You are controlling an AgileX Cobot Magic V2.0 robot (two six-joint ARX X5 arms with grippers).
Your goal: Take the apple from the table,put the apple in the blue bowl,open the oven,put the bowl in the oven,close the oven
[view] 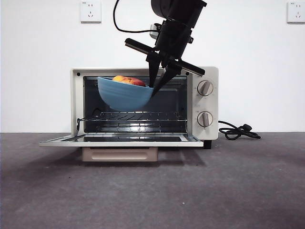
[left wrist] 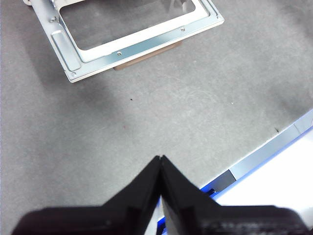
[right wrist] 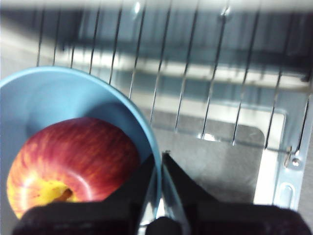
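The cream-white oven (view: 209,71) stands at the back of the table (view: 152,191) with its door (view: 121,140) folded down flat. My right gripper (view: 156,85) comes in from above and is shut on the right rim of the blue bowl (view: 124,95), which hangs tilted in front of the oven mouth above the open door. The red and yellow apple (view: 128,80) lies in the bowl. In the right wrist view the apple (right wrist: 73,164) fills the bowl (right wrist: 44,98), and the gripper (right wrist: 160,159) pinches the rim over the open door. My left gripper (left wrist: 160,159) is shut on nothing, above the table's front edge.
Two round knobs (view: 205,88) sit on the oven's right panel. A black cord (view: 238,131) coils on the table to the oven's right. Two wall sockets (view: 90,11) are high on the white wall. A blue-edged table border (left wrist: 274,147) shows in the left wrist view.
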